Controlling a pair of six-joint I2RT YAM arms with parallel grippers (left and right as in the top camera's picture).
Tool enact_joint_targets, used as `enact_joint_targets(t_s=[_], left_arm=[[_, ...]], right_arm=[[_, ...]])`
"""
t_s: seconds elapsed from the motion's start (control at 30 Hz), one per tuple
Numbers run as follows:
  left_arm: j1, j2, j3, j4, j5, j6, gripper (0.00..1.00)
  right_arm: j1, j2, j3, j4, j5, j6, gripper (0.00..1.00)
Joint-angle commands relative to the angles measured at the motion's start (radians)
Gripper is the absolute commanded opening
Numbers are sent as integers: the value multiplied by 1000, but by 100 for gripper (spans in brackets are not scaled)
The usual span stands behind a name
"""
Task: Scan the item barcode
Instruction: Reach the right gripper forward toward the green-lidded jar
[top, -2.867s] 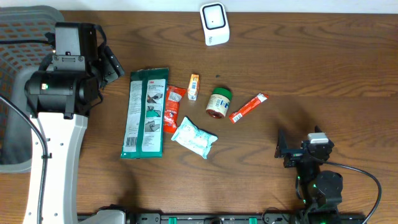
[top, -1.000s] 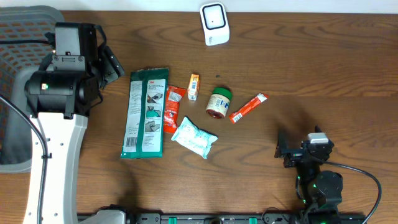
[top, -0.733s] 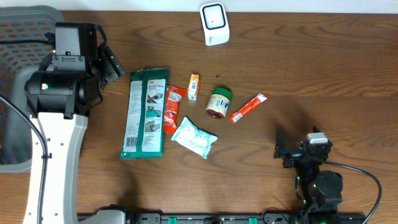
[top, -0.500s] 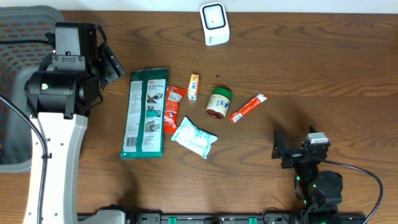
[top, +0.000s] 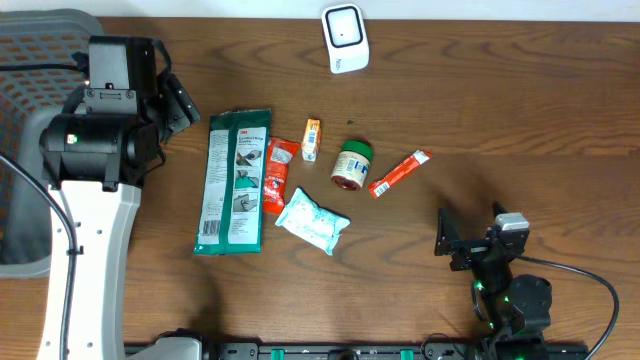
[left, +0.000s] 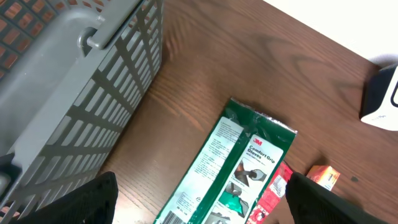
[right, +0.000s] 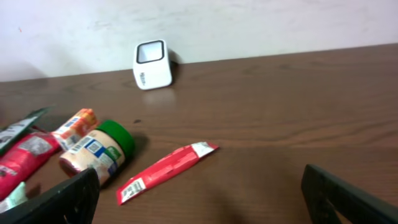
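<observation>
The right tool (top: 452, 240), wide and empty, sat nearest the red stick packet (top: 399, 172), probably the intended item, lying at its eleven o'clock, long axis eight-to-two. The left tool (top: 182, 105) gaped too.

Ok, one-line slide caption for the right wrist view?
Open right gripper facing a red stick packet, a green-lidded jar on its side and the white scanner.

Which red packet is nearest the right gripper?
The slim red stick packet right of the green-lidded jar; the wider red wrapper lies farther left.
</observation>
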Motion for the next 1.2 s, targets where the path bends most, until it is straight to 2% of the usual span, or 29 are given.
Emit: enact_joint_targets(t_s=[0.0,0.13,0.27,0.33,0.63,0.77,0.97,1.03,1.07,1.1,1.17], left_arm=[[4,5,17,-6,-16,2,87],[4,5,17,-6,-16,2,86],[4,5,17,-6,-16,2,87],[4,5,17,-6,-16,2,86],[4,5,17,-6,-16,2,87],[4,5,17,-6,-16,2,87],[4,5,17,-6,-16,2,87],[4,5,17,-6,-16,2,87],[4,5,17,-6,-16,2,87],[4,5,17,-6,-16,2,87],[4,5,17,-6,-16,2,87]], right_arm=[[-6,0,97,-13,-27,71,99],[-6,39,304,-140,-27,76,99],[-6,162,564,-337,-28,76,99],[-6,290,766,-505,-28,76,99],[-6,738,1316,-1015,-28,75,99],[-6,894,1457,-1132,-32,76,99],[-6,1020,1470,-1119,-125,79,99],[-5,1062,1466,-1125,-186,97,75],[4,1102,1466,-1131,-224,134,58],[19,1124,1466,-1133,-221,146,53],[55,1166,1466,-1133,-216,165,51]])
